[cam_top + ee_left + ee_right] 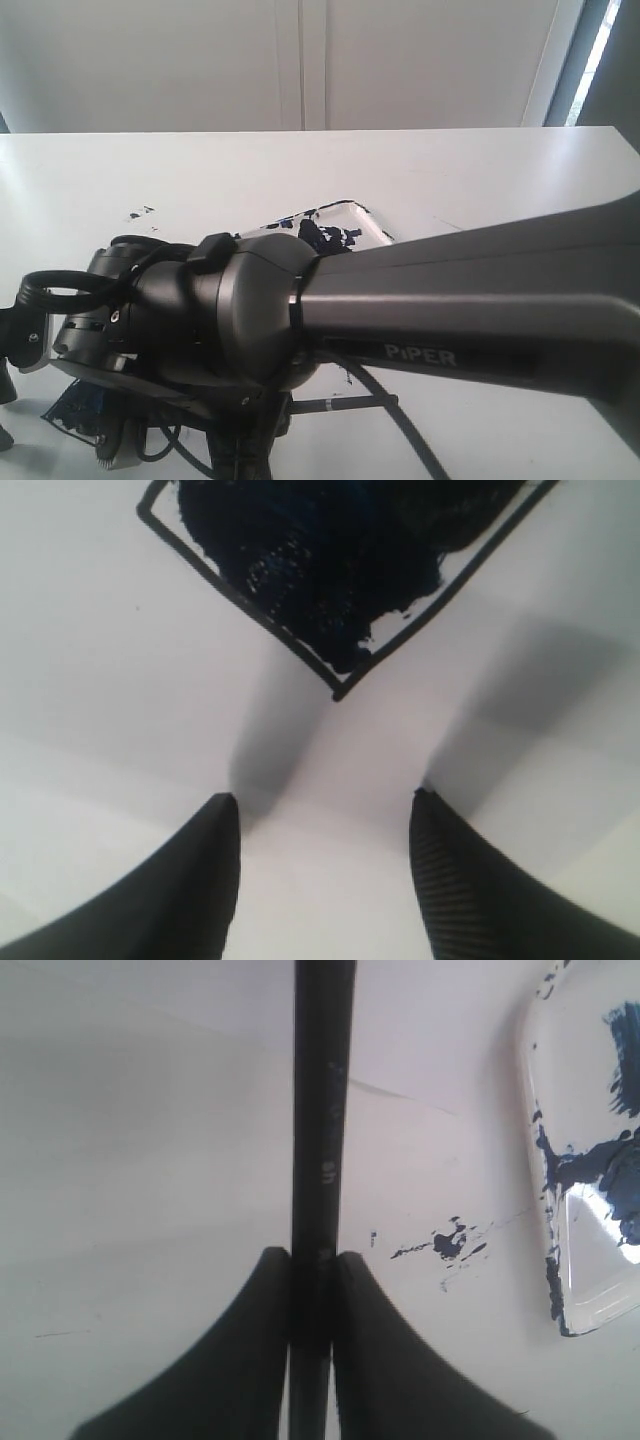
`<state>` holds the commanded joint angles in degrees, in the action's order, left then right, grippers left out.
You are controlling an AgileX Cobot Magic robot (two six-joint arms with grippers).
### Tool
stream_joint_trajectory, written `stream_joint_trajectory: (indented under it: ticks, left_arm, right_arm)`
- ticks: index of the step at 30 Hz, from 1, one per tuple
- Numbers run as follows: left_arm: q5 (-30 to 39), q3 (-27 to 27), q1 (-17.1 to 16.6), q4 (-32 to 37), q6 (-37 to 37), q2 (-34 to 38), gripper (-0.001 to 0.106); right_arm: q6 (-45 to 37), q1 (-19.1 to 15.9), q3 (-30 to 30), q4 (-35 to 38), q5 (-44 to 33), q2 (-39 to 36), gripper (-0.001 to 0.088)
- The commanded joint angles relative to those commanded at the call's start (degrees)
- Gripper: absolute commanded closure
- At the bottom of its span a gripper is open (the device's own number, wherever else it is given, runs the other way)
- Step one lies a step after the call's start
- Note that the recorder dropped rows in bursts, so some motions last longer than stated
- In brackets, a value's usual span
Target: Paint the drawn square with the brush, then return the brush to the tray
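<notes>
My right gripper (315, 1255) is shut on the brush (322, 1110), whose long black shaft runs straight out between the fingers; its tip is out of view. The tray (590, 1160), white with blue-black blotches, lies off to one side of the brush, and its far corner (350, 222) shows above the arm in the exterior view. In the left wrist view the drawn square (330, 560) has thin black lines and is smeared dark blue-black inside. My left gripper (322, 800) is open just short of the square's corner, with nothing between its fingers.
The right arm marked PIPER (450, 300) fills the front of the exterior view and hides part of the square. Dark paint specks (450, 1240) dot the white table (450, 170) near the tray, with more at the left (140, 213).
</notes>
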<state>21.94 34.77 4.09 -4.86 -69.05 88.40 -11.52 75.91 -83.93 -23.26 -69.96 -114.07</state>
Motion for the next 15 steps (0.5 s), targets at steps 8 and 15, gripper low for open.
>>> stream_joint_trajectory:
  ticks: [8, 15]
  left_arm:
    - [-0.8, 0.0, 0.0, -0.27, 0.4, 0.0, 0.049]
    - [-1.16, 0.0, 0.0, -0.27, 1.74, 0.0, 0.055]
  right_arm:
    - [0.0, 0.0, 0.0, 0.0, 0.0, 0.0, 0.0868]
    - [2.94, 0.0, 0.0, -2.9, 0.0, 0.0, 0.0868]
